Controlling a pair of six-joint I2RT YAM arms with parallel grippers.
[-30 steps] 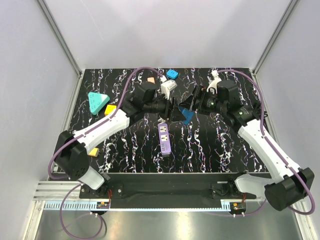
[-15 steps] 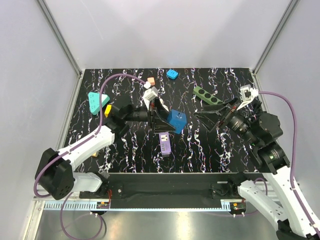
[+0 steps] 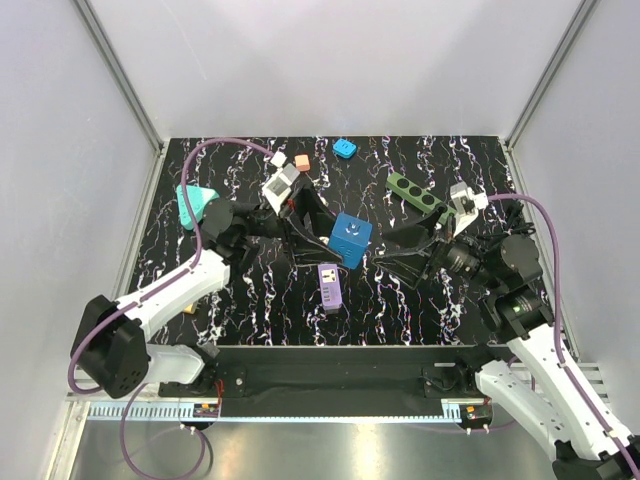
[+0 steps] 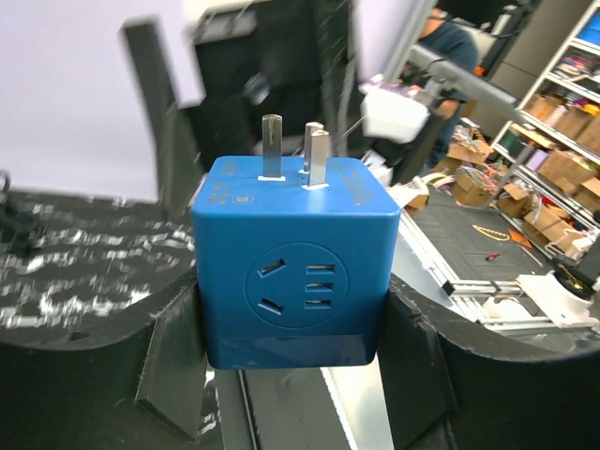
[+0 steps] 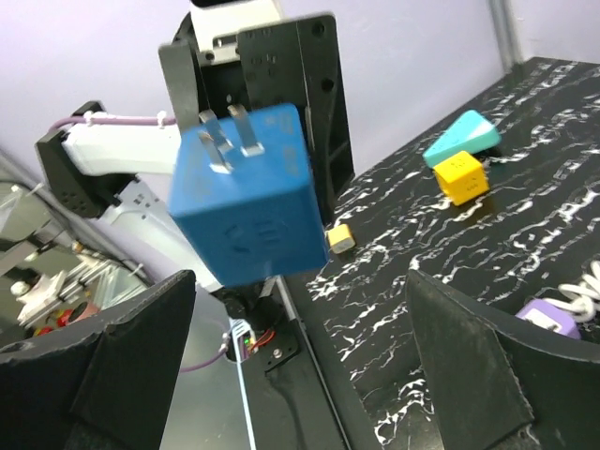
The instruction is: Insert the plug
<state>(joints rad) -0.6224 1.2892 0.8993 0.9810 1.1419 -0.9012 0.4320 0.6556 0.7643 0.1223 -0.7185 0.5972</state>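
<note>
My left gripper (image 3: 338, 243) is shut on a blue cube plug (image 3: 351, 238) and holds it in the air above the table's middle. In the left wrist view the plug (image 4: 295, 267) sits between both fingers (image 4: 173, 347), its metal prongs pointing up in the picture. My right gripper (image 3: 394, 251) is open and empty, just right of the plug and facing it. In the right wrist view the plug (image 5: 248, 192) hangs beyond the wide-apart fingers (image 5: 487, 366). A purple power strip (image 3: 329, 285) lies flat on the table below the plug.
A green power strip (image 3: 415, 190) lies at the back right. A teal triangle (image 3: 195, 200), a yellow cube (image 3: 277, 158), an orange piece (image 3: 302, 160) and a small blue piece (image 3: 345, 148) lie at the back. Yellow cubes (image 5: 459, 176) show in the right wrist view.
Both grippers met at the blue plug a second ago. The right gripper let go and drew back, then edged left again. The left gripper kept the plug and shifted slightly left.
</note>
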